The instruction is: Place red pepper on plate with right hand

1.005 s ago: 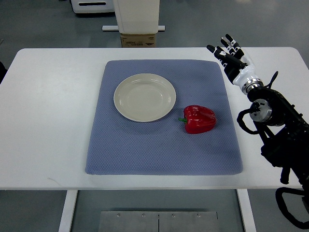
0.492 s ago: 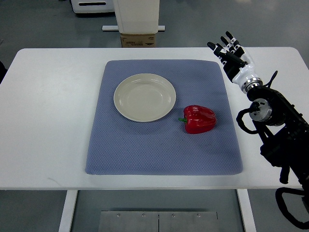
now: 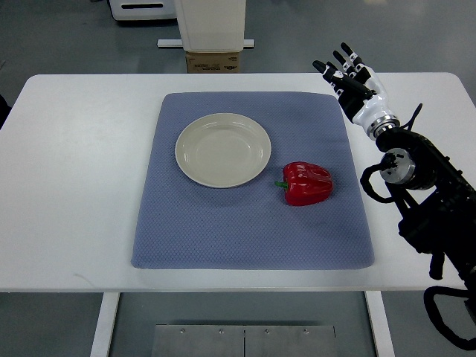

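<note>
A red pepper (image 3: pixel 306 183) with a short green stem lies on the blue-grey mat (image 3: pixel 251 178), right of centre. An empty cream plate (image 3: pixel 222 149) sits on the mat up and to the left of the pepper, a small gap between them. My right hand (image 3: pixel 348 76) is raised near the mat's far right corner, fingers spread and holding nothing. It is well above and to the right of the pepper. Its black arm runs down the right edge. The left arm does not show.
The mat lies on a white table (image 3: pixel 82 171). A white stand with a cardboard box (image 3: pixel 213 59) stands behind the table's far edge.
My right hand has shifted slightly up and to the left, toward the far edge of the mat. The pepper and plate have not moved.
</note>
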